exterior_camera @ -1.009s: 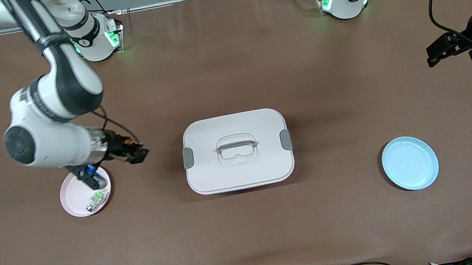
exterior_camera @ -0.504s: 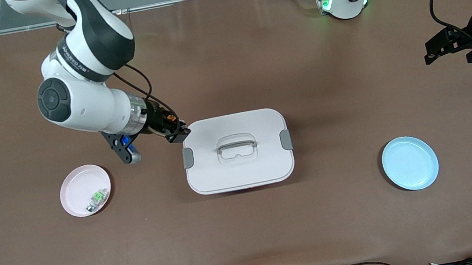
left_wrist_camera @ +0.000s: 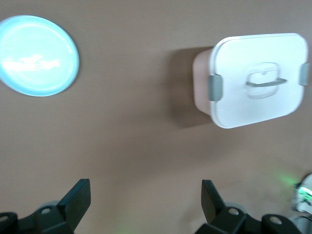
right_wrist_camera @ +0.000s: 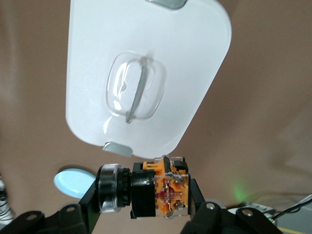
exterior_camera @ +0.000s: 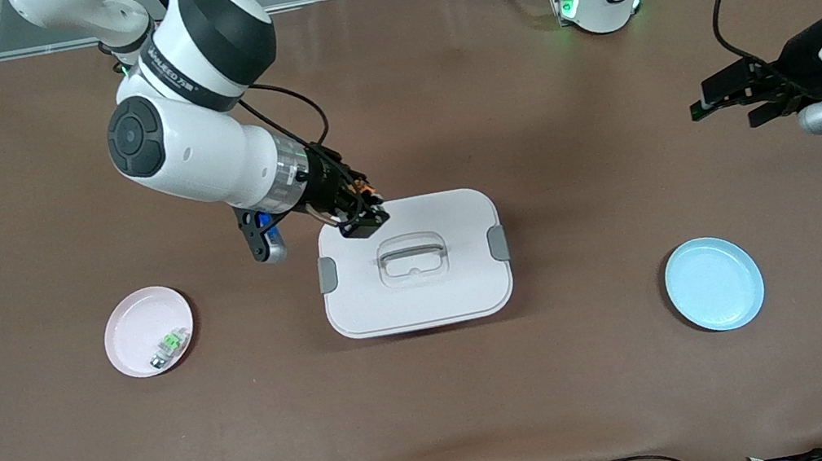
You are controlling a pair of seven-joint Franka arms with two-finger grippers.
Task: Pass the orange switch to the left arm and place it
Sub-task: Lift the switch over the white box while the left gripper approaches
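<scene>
Brown desk (exterior_camera: 442, 423); your right tool (exterior_camera: 368, 217) clamps the tiny orange switch (right_wrist_camera: 161, 187) over the big white lidded plastic box (exterior_camera: 418, 295); left tool (exterior_camera: 728, 99) waits apart, so handover's next.

A: Where does the front view sit?
B: High, facing the arm bases, taking in the whole table (exterior_camera: 442, 423).
A: And the wrist views?
B: Each looks down from up in the air. All three share the box (exterior_camera: 413, 263) (left_wrist_camera: 253, 78) (right_wrist_camera: 146, 73).
</scene>
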